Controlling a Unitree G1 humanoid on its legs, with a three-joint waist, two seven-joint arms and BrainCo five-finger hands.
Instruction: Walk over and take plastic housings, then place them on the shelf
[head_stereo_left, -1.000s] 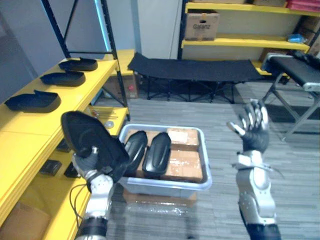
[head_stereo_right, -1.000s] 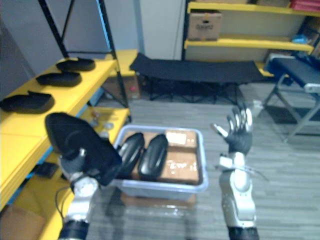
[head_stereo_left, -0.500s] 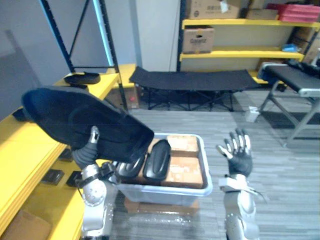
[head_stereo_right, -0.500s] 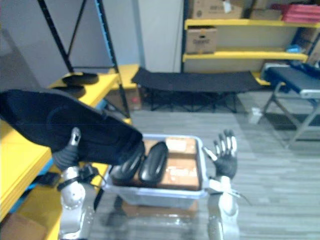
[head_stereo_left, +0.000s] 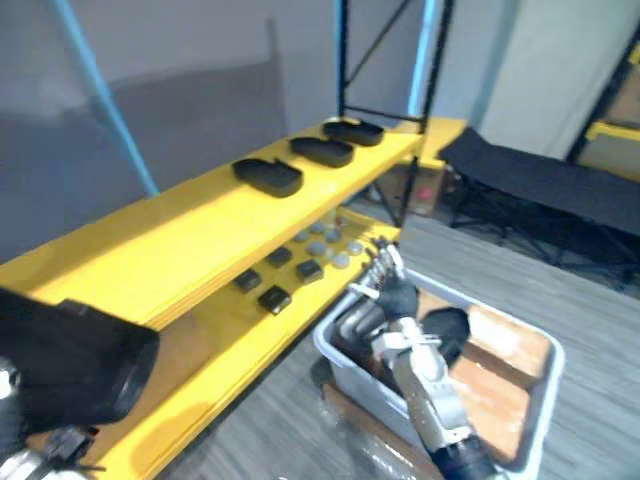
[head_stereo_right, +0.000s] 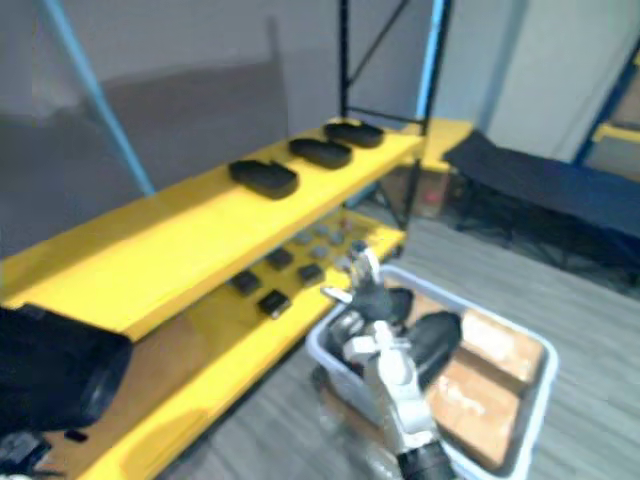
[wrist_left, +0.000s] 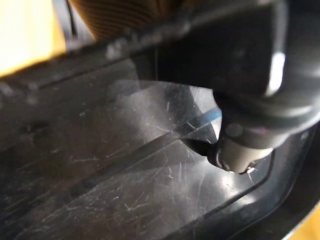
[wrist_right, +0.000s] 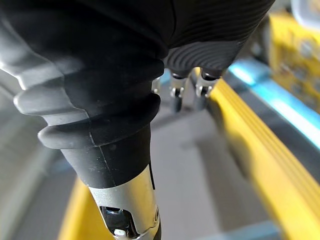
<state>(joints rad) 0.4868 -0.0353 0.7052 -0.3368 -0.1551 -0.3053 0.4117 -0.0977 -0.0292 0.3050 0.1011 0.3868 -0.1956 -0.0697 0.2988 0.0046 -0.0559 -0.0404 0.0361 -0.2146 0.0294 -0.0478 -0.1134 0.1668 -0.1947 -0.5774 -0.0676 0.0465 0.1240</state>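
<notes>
A large black plastic housing (head_stereo_left: 70, 365) is at the lower left, level with the front edge of the yellow shelf (head_stereo_left: 180, 240). My left hand is shut on it; in the left wrist view a dark-tipped finger (wrist_left: 239, 152) presses on the housing's scratched inner face (wrist_left: 125, 165). Three more black housings lie in a row on the top shelf (head_stereo_left: 268, 176) (head_stereo_left: 321, 151) (head_stereo_left: 352, 131). My right hand (head_stereo_left: 392, 290) is open with straight fingers, held up over the grey bin (head_stereo_left: 345, 360), where more housings (head_stereo_left: 445, 328) lie.
Brown cardboard boxes (head_stereo_left: 500, 390) fill the bin's right half. Small dark parts (head_stereo_left: 275, 297) lie on the lower yellow shelf. Black uprights (head_stereo_left: 340, 60) and a blue one (head_stereo_left: 100, 100) frame the rack. A black cot (head_stereo_left: 540, 185) stands behind the bin.
The camera has swung left towards the yellow rack. The held housing has dropped from the middle of the picture to the lower left corner. The right hand now shows over the bin.
</notes>
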